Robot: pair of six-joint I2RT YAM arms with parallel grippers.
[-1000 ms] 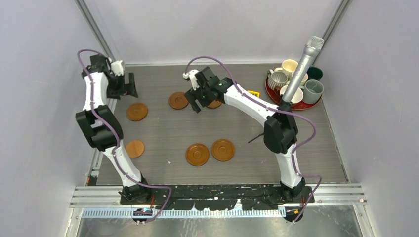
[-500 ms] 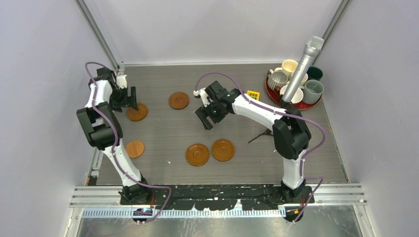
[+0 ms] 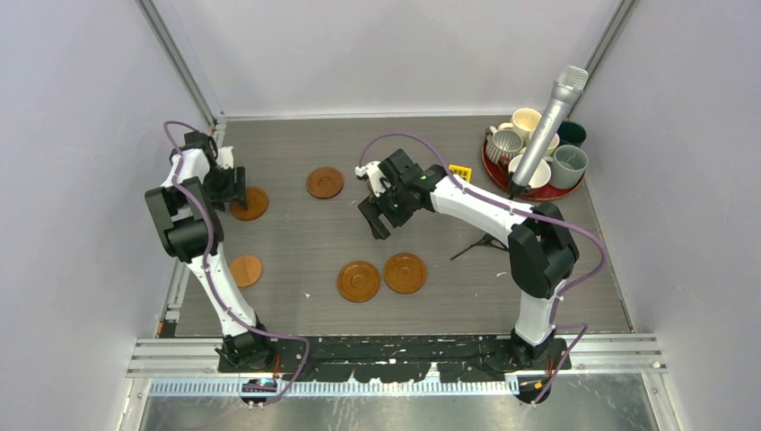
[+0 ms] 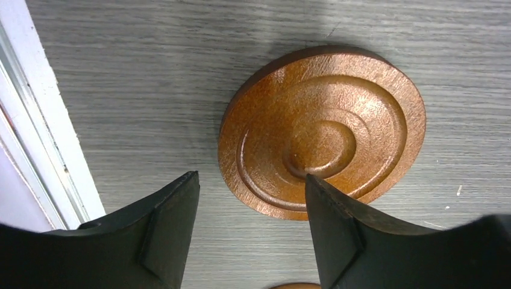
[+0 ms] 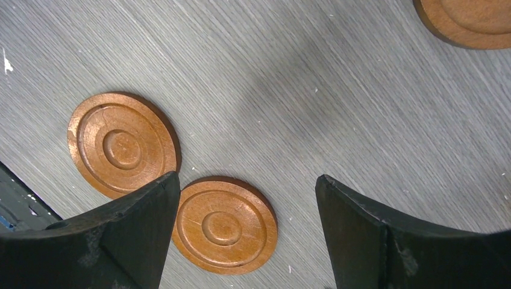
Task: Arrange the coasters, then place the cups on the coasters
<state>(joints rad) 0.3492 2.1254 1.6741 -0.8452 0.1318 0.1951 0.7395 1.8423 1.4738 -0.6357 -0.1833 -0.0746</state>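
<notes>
The left end effector [image 4: 252,180] is seen spread, with the far-left coaster [image 4: 322,129] lying at one o'clock, partly between the fingers. The right end effector [image 5: 247,180] is spread wide, and a second coaster [image 5: 224,226] is seen at six o'clock.

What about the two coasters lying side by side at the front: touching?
Apart. The right wrist view shows a strip of grey table between the upper coaster and the lower coaster.

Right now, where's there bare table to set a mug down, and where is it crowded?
Free: the grey tabletop between the round brown wooden coaster at the left edge and the near pair of coasters; also the far strip behind the lone coaster. Crowded: the glossy red round tray of ceramic mugs far right. The right gripper hangs mid-table.
</notes>
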